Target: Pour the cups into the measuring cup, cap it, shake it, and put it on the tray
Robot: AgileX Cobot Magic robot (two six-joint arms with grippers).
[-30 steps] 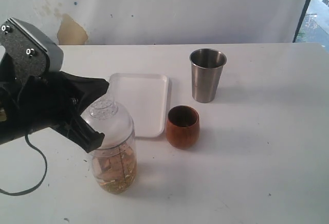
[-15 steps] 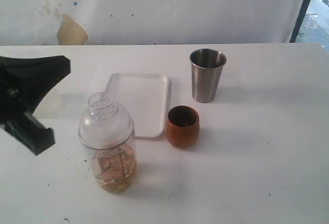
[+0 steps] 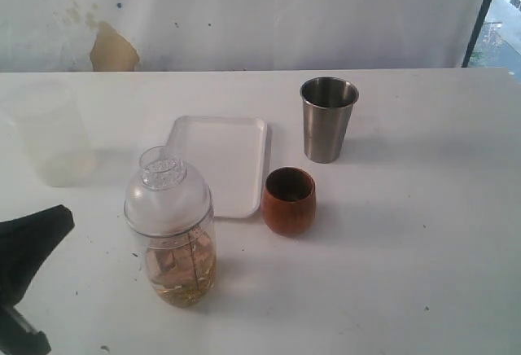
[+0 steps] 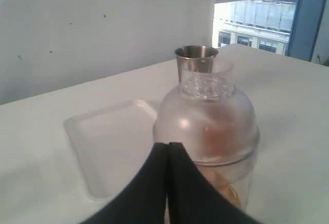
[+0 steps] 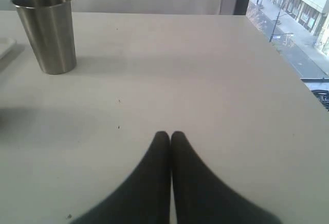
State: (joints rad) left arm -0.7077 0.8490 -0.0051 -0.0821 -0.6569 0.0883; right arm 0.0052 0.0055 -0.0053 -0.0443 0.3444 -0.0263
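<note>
Capped vessel and the two arms, seen from the exterior and wrist views. The measuring cup (image 3: 171,249) stands upright on the table (image 3: 407,249), toward the edge nearest the exterior camera and left of the middle. Its long axis is vertical, its domed lid (image 3: 165,192) is seated, and a shallow amber fill lies at the bottom. We note that its base rests on the bare surface, just beside the near rim of the tray (image 3: 218,139), not on it.

The left gripper (image 4: 168,149) sits by the table's near left corner with its fingertips pressed together and nothing between them; the measuring cup lies directly ahead of it. The right gripper (image 5: 170,136), likewise closed and empty, hangs over the right side of the table facing bare table, well apart from the measuring cup.

We judge the left arm the nearer. To grip the vessel from the side it must first part its fingers. The wooden cup (image 3: 288,201) stands just beside the tray's near right corner.
</note>
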